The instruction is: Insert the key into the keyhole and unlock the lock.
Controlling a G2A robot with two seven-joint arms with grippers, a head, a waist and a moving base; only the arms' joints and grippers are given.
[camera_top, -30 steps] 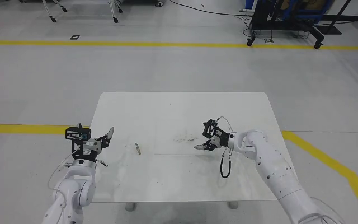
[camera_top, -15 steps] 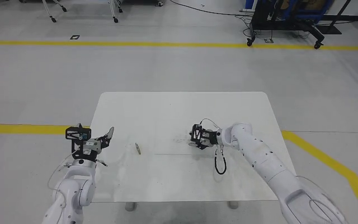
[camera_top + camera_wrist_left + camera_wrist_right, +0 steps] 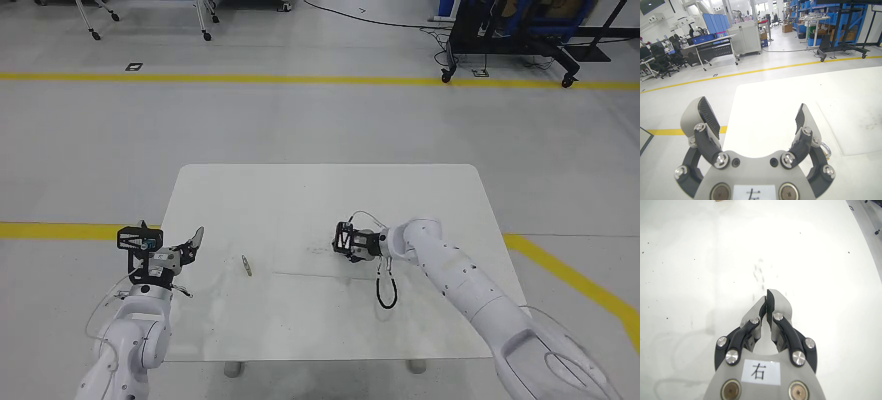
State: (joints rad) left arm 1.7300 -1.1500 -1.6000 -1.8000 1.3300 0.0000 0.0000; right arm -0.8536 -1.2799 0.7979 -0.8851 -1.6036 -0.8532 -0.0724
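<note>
Right gripper (image 3: 766,297), clenched tight with no key discernible between its pads, has slid left across the table (image 3: 300,195) toward the lock (image 3: 245,264), which lies near the wide-open left gripper (image 3: 755,117), so insertion looks not yet begun.

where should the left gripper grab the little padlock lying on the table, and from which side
Probably the middle of its body: the padlock lies flat on the table, a slim shape, so come down from above with the open left gripper closing across its narrow width. Its keyhole is too small to see; leave both ends free.
</note>
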